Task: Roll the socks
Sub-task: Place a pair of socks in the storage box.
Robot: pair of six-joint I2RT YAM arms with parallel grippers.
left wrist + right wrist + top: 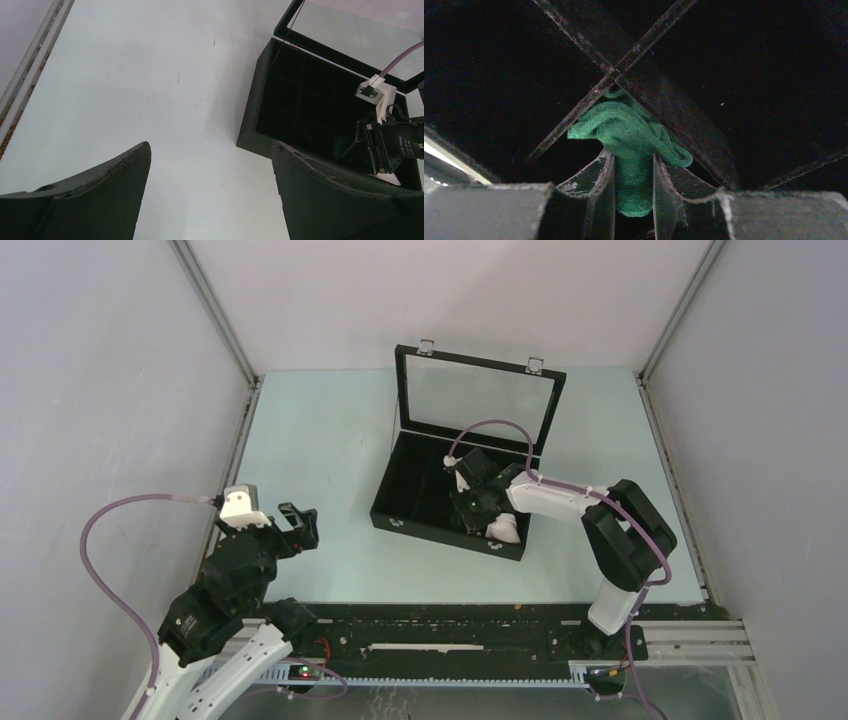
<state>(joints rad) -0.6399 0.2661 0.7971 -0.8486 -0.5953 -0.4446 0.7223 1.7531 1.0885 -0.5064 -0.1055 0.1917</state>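
Note:
In the right wrist view, the green sock (pixel 624 125) is bunched up over the crossing dividers (pixel 674 120) inside the black box. My right gripper (pixel 634 157) is shut on its lower fold, which fills the gap between the fingers. From above, that gripper (pixel 470 505) is down inside the box (pixel 430 530). A white lump (pixel 505 530) shows next to it at the box's front wall; I cannot tell whether it is the white sock. My left gripper (pixel 210 147) is open over bare table, well left of the box, with nothing in it.
The box's glass lid (pixel 475 400) stands open at the back. The box's near left corner (pixel 252 115) lies just ahead of my left gripper's right finger. Grey walls close the table on both sides, and a black rail (pixel 450 625) runs along the front.

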